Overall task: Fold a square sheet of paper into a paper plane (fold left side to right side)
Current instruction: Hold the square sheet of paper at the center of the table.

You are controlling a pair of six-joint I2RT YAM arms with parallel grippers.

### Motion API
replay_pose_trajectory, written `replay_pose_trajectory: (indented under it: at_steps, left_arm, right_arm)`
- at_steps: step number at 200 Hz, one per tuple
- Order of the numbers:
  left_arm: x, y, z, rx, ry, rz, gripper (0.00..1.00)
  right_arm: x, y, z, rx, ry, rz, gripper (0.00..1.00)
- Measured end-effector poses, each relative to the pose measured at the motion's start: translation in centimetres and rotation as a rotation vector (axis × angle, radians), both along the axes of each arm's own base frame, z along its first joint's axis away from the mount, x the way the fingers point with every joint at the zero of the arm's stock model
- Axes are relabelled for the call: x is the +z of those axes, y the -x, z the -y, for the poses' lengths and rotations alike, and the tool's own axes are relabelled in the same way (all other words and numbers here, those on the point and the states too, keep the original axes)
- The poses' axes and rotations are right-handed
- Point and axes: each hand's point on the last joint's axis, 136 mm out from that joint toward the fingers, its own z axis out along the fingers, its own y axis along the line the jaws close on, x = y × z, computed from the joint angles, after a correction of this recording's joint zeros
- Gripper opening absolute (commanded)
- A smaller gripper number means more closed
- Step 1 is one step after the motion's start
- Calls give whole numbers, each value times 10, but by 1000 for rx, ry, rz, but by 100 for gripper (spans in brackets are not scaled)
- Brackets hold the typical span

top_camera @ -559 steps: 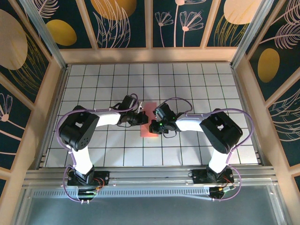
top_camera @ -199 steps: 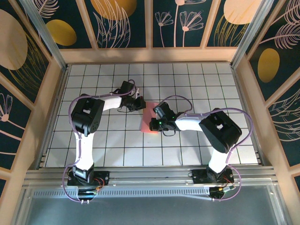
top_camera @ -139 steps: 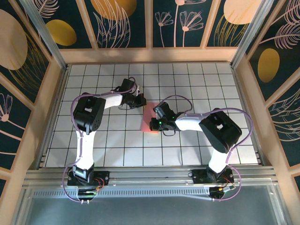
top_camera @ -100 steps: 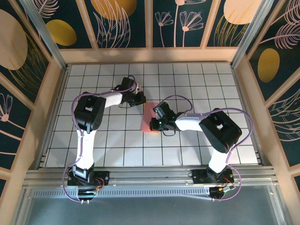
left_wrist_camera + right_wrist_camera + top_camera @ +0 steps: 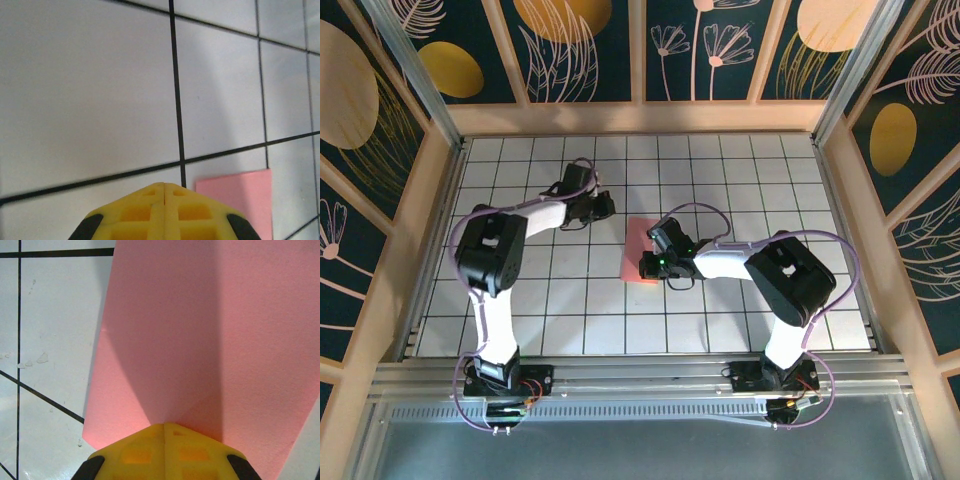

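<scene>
Nearest us, our right claw (image 5: 164, 426), pinched shut, pressed its tip on the near end of the square sheet of paper (image 5: 638, 238), which lay folded narrow on the counter (image 5: 740, 190). To crease it well, we judged, the claw should slide along the fold under light pressure without dragging the sheet. Farther off, our left claw (image 5: 164, 185), also shut, sat over bare counter near the sheet's far corner.

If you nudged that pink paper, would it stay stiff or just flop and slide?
Probably floppy and very light: the pink paper lies thin and flat against the tiled table. Pushed, it would likely slide, since the tiles look glossy. The shut right gripper appears to rest its tip on it, which may pin it.
</scene>
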Motion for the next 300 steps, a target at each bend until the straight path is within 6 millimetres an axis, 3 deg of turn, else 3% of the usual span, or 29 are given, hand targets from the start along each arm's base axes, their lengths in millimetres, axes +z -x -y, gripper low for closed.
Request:
replay_pose_trajectory:
  at_steps: [19,38,74,102,135,212,271,300]
  left_arm:
    - [31,17,-7,3,30,63,4]
    - [44,41,-4,-19,86,85,4]
    - [2,100,25,-113,137,-59,4]
    - [-18,122,56,-189,153,-127,3]
    - [-27,117,66,-197,155,-142,2]
    - [-41,110,61,-157,110,-142,0]
    - [-41,116,59,-137,139,-112,0]
    - [-41,121,56,-122,145,-98,0]
  right_arm:
    - [0,0,0,1,0,0,0]
    - [0,0,0,0,0,0,0]
    - [0,0,0,0,0,0,0]
    - [0,0,0,0,1,0,0]
    - [0,0,0,0,1,-1,0]
    - [1,2,2,2,10,-7,0]
    - [6,11,12,3,21,-65,20]
    - [30,5,20,-19,-22,-54,36]
